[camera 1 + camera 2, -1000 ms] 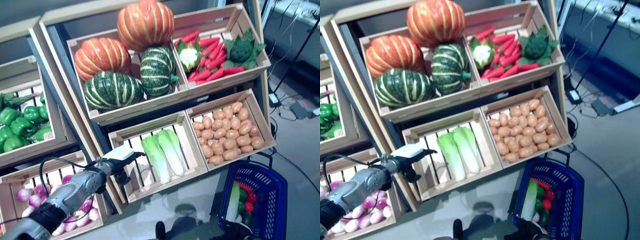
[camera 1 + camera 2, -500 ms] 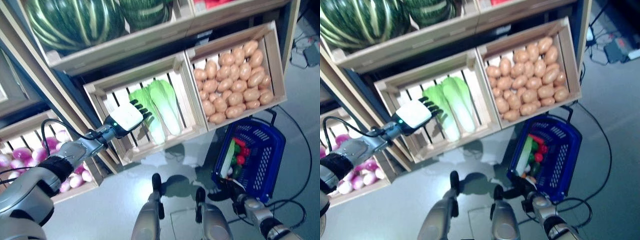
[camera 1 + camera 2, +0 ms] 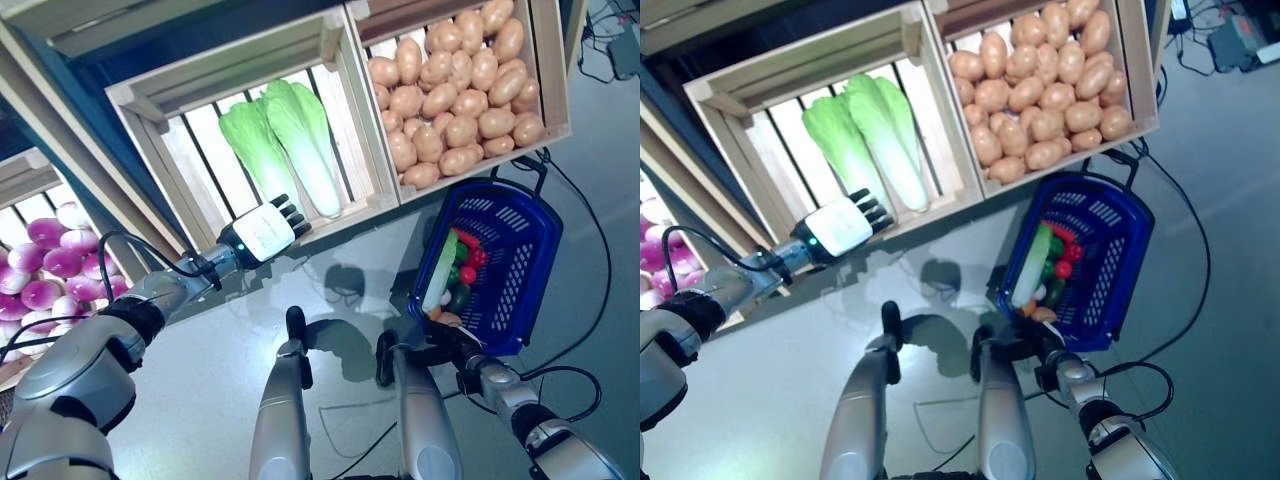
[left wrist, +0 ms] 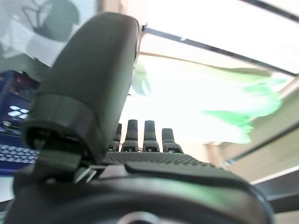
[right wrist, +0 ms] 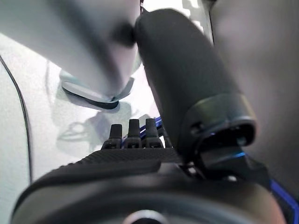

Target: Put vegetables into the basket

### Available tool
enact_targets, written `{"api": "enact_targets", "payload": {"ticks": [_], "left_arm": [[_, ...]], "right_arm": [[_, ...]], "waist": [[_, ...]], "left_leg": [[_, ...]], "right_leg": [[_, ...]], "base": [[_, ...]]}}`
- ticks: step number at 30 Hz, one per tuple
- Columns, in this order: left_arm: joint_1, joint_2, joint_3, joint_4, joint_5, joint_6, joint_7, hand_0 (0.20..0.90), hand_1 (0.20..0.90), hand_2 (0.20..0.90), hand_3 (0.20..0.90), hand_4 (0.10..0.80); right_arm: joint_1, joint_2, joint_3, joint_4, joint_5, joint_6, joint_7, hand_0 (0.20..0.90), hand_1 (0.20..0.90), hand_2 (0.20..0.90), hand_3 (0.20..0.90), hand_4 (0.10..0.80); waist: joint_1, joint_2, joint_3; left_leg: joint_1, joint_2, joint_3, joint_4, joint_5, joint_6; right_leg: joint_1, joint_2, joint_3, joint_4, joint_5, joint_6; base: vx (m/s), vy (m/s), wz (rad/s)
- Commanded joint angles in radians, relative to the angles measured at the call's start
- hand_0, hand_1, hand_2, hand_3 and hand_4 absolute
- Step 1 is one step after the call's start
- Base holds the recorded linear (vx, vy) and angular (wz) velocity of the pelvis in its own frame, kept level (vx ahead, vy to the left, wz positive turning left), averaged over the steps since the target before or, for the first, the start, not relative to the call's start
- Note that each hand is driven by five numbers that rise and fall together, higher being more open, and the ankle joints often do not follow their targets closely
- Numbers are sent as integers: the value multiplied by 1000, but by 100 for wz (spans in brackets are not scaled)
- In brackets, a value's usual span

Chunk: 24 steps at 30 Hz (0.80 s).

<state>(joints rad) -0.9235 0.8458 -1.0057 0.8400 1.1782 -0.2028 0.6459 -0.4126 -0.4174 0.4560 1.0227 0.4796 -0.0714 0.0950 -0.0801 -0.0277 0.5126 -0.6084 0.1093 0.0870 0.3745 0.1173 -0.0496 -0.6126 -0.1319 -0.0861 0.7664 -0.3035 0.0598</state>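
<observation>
Blue plastic basket (image 3: 520,260), latticed walls, mixed vegetables (image 3: 455,275) inside

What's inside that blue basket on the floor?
The blue basket holds a long pale green vegetable, some red pieces and a dark green one. Whatever lies beneath them is covered. The right robot hand is at its rim.

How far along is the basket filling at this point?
Partly done: the blue basket on the floor already holds several vegetables, a long pale green one plus red and green pieces. In hand: the left hand reaches empty, fingers straight, toward the two cabbages in their crate. The right hand is at the basket's near rim; its grip is unclear. Left: grasp a cabbage and carry it to the basket.
</observation>
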Motion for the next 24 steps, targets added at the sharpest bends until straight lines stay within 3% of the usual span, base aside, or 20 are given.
{"api": "enact_targets", "payload": {"ticks": [1, 9, 16, 24], "left_arm": [[-170, 12, 59, 4, 19, 41, 83, 900, 900, 900, 900, 800], [-198, 4, 56, 26, 66, 90, 72, 900, 900, 900, 900, 800], [-230, 7, 66, 52, 132, 179, 76, 900, 900, 900, 900, 800], [-250, 32, 68, 34, 209, 196, 17, 900, 900, 900, 900, 800]], "right_arm": [[6, -62, -14, -32, 16, -12, -52, 900, 900, 900, 900, 800], [15, -73, -33, -60, 38, -33, -63, 900, 900, 900, 900, 800], [27, -80, -38, -102, 60, -31, -83, 900, 900, 900, 900, 800], [47, -86, -51, -125, 87, -36, -95, 900, 900, 900, 900, 800]], "waist": [[-8, 6, 7], [-18, -1, 7], [-26, -7, 7], [-33, 1, 7]], "left_leg": [[-34, 19, -24, 248, -251, -27], [-95, 17, -23, 303, -278, -23], [-148, 17, -20, 337, -294, -17], [-184, 13, -21, 368, -308, -16]], "right_leg": [[10, -11, 19, -101, 122, -4], [-57, -8, 28, -49, 113, 0], [-121, -4, 36, -13, 112, 4], [-162, -10, 38, 18, 108, 5]], "base": [[23, 32, 2], [19, 21, 1], [15, 3, 0], [4, 0, 0]]}}
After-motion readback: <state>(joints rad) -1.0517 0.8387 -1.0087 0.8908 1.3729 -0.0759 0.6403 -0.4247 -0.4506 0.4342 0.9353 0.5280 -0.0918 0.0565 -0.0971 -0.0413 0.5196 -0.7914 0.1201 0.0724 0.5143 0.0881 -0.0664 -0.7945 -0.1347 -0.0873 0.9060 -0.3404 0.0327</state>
